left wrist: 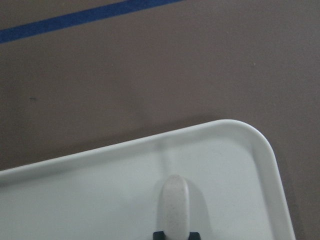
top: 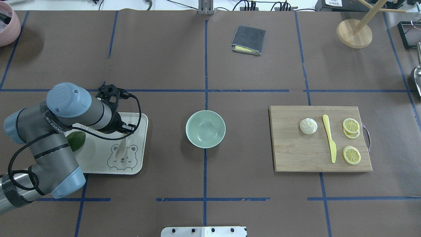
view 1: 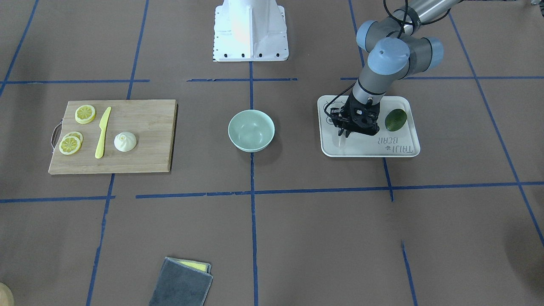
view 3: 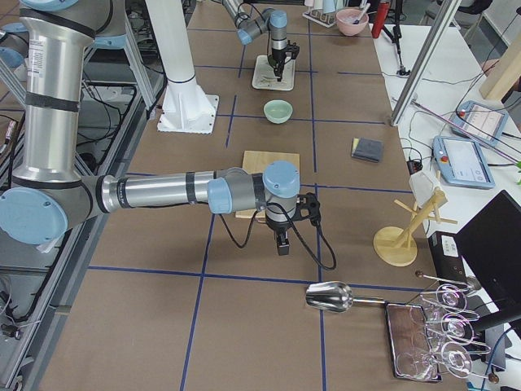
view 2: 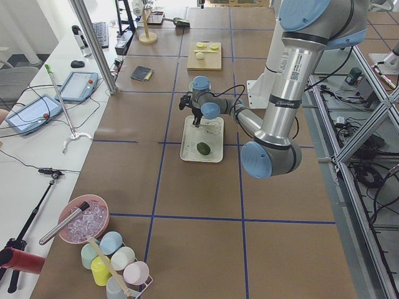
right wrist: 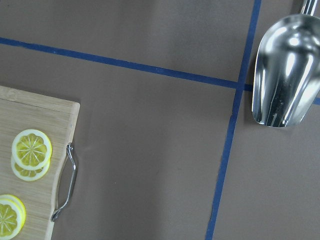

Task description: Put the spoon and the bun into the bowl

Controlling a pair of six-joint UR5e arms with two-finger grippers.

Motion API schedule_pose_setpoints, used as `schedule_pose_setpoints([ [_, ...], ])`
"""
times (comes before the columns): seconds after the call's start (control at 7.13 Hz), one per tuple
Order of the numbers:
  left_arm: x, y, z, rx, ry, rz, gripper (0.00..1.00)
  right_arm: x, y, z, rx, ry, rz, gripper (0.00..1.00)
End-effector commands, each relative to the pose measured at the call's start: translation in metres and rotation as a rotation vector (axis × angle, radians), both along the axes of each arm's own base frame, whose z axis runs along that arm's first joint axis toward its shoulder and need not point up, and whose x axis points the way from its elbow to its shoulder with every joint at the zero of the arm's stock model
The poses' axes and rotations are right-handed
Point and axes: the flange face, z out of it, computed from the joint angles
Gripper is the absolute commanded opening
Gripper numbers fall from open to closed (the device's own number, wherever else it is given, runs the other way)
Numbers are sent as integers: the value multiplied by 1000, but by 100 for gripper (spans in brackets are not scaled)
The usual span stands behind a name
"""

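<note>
Now the spoon (left wrist: 173,206) sits pinched in the left end effector (view 1: 343,134).

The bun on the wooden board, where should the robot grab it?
Probably by its round sides, low down, coming from straight above. The bun is a dome sitting flat on the cutting board, so its top gives no hold. The yellow knife lies close beside it; set the fingers on the sides not facing the knife.

Yellow knife (top: 330,140) on the cutting board (top: 296,158), lemon slices (top: 351,125) just beside it. Metal scoop (right wrist: 285,70) lies past the board's handle.
</note>
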Motion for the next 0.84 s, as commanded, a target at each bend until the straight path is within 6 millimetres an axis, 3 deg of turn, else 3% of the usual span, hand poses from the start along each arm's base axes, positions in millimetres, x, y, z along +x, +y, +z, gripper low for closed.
schedule_pose_setpoints([
  [0.0,10,-6,-80,-57,109,-85,0,0,-1,-4,8,-1,0,100],
  [0.28,24,-23,-160,-74,198,-235,0,0,-1,-3,6,-1,0,100],
  [0.42,51,-13,-185,-93,223,-246,0,0,-1,-3,6,-1,0,100],
  [0.56,83,-16,-211,-109,234,-293,0,0,-1,-3,6,-1,0,100],
  [0.7,113,2,-218,-99,230,-314,0,0,-1,-4,8,-1,0,100],
])
